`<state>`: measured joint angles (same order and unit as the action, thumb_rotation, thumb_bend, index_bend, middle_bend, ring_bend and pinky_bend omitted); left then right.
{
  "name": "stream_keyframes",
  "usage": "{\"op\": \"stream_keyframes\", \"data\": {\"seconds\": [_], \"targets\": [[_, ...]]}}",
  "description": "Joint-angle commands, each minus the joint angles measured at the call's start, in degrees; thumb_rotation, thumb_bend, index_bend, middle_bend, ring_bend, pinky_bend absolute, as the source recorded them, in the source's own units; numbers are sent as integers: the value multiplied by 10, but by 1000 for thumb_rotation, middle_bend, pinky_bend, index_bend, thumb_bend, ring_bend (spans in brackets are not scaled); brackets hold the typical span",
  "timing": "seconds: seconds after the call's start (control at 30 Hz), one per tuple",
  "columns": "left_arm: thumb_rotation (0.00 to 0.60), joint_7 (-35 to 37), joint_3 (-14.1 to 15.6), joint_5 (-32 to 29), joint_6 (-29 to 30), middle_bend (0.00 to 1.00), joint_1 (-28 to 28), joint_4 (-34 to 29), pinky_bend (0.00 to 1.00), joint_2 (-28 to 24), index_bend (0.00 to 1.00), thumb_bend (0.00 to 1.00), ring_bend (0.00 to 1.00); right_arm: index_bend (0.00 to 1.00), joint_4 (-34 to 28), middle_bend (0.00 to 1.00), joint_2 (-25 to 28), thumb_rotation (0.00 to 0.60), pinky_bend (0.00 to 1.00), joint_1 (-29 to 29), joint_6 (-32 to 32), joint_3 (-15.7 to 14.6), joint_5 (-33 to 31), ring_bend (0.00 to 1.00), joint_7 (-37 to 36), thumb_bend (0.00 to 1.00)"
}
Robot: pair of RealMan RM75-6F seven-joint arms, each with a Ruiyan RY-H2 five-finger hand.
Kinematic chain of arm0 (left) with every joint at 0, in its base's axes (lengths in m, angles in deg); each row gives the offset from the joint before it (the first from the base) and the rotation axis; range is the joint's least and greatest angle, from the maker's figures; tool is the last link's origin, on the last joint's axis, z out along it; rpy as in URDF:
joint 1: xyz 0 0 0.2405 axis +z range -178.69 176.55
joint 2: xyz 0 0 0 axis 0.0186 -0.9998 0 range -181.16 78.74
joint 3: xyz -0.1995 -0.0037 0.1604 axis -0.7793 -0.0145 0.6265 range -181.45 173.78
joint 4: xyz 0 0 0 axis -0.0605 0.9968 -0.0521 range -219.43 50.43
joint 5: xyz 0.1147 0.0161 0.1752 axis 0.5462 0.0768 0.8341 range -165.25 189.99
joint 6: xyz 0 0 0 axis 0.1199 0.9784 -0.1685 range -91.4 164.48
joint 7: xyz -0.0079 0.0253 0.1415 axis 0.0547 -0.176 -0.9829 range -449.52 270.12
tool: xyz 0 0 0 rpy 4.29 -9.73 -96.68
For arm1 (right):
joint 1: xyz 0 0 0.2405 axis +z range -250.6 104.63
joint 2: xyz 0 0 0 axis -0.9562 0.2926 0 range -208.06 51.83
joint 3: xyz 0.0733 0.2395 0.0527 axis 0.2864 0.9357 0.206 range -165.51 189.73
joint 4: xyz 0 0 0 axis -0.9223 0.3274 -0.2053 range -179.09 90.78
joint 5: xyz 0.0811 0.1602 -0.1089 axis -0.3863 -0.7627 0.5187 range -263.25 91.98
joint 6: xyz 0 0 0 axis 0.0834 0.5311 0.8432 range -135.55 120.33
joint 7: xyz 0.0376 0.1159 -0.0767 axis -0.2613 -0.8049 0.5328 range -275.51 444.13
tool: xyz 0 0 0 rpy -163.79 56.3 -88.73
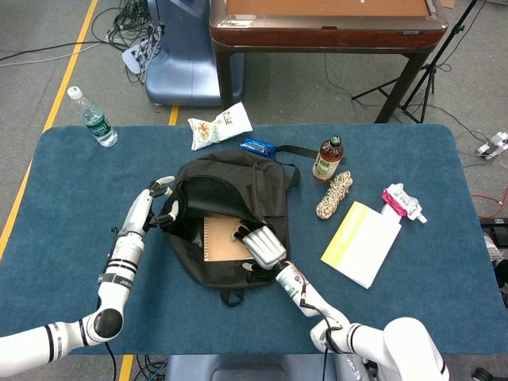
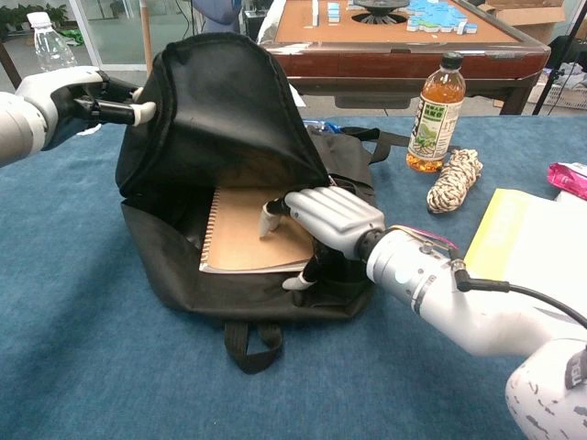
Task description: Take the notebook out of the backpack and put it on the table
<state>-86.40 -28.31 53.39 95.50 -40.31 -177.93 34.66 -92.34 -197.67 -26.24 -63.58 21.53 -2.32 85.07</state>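
right hand (image 2: 316, 220) gripping notebook (image 2: 246, 234) edge inside backpack (image 2: 220, 119), left hand (image 2: 69, 92) holding flap up

The backpack (image 1: 230, 218) lies on the table (image 1: 63, 206), left of centre, its mouth toward the near-left. The spiral notebook (image 1: 224, 238) sits inside the opening. The left hand (image 1: 157, 202) is at the backpack's left edge, gripping the raised flap; the right hand (image 1: 259, 244) rests on the notebook's right part (thumb below its near edge). Far of the backpack lie a snack bag (image 1: 219, 125) and a small packet (image 1: 257, 147). To the right stand a tea bottle (image 1: 327, 159) and, just nearer, a rope coil (image 1: 334, 195); further right lie a booklet (image 1: 361, 242) and a pouch (image 1: 402, 202). A water bottle (image 1: 92, 117) stands at the far-left corner.
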Motion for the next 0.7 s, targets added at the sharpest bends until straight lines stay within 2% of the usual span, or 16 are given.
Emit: {"op": "stream_keyframes", "data": {"seconds": [0.03, 0.57, 0.7], "targets": [[600, 1, 0, 0, 0, 156, 1, 0, 0, -1, 560, 758, 19, 361, 5, 313, -3, 600, 194, 1, -9, 0, 5, 162, -7, 490], [600, 3, -1, 1, -2, 156, 3, -5, 0, -6, 557, 758, 18, 465, 18, 378, -6, 600, 199, 0, -56, -2, 27, 236, -15, 581], [600, 3, -3, -4, -4, 156, 2, -4, 0, -9, 550, 758, 19, 575, 25, 425, -8, 600, 225, 1, -70, 1, 31, 277, -18, 606]]}}
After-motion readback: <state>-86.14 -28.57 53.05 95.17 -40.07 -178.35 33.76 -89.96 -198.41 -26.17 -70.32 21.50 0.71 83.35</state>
